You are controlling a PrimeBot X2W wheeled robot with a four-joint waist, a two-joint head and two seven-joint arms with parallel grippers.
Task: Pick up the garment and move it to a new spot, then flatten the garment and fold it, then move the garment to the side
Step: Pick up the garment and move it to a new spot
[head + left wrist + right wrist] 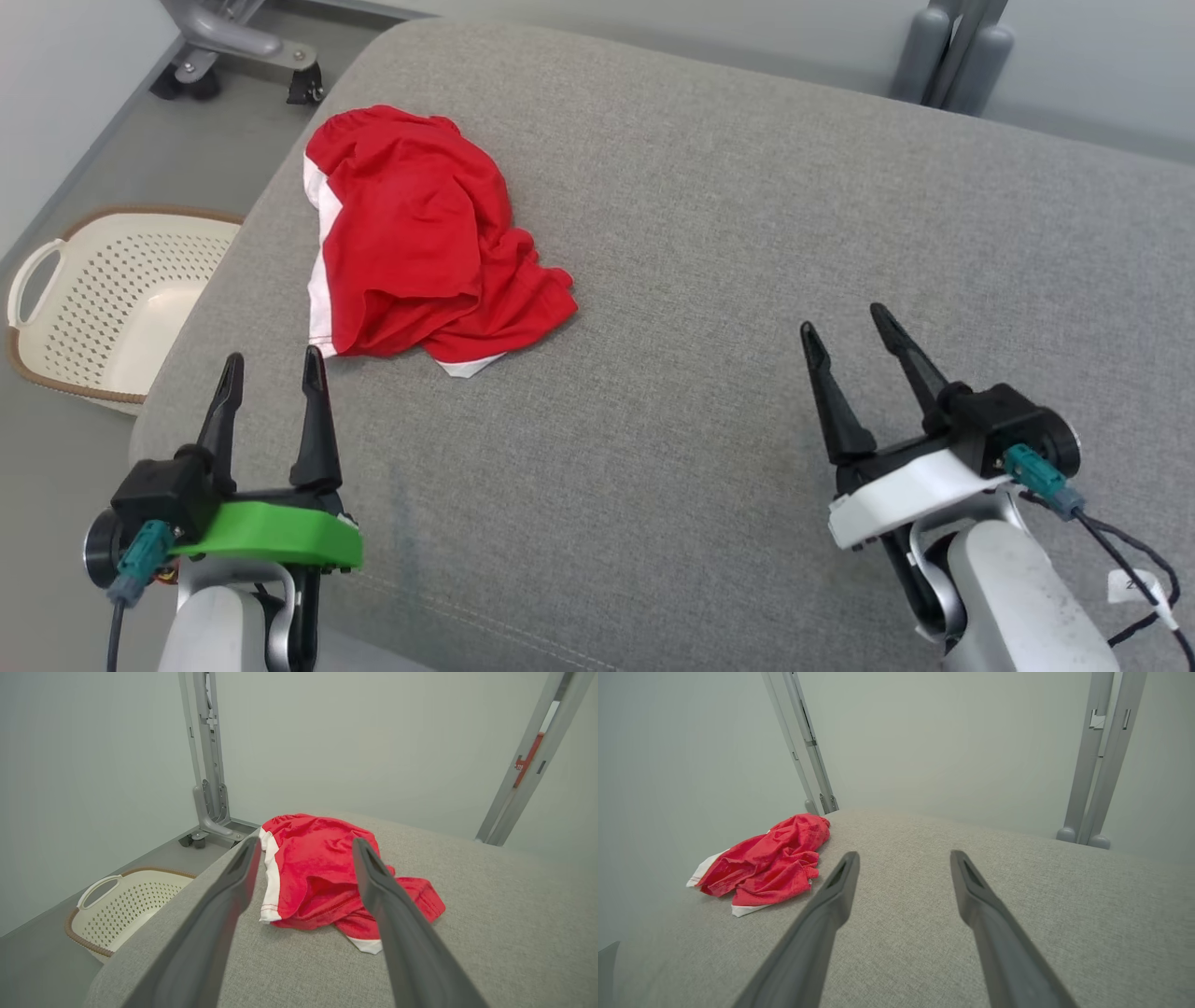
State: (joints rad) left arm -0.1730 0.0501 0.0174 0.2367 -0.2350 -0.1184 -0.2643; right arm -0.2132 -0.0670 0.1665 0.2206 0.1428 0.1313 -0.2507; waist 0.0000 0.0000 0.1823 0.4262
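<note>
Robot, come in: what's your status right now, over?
Left gripper open, empty, just short of the red garment. Right gripper open, empty, farther off. Garment crumpled on grey cushion, untouched. Path clear.

We see broad stretch of grey cushion free between our grippers and ahead of right gripper. Crumpled red garment blocks path just ahead of left gripper, near cushion's left edge. Basket on floor beside that edge. Metal posts stand behind far edge.
</note>
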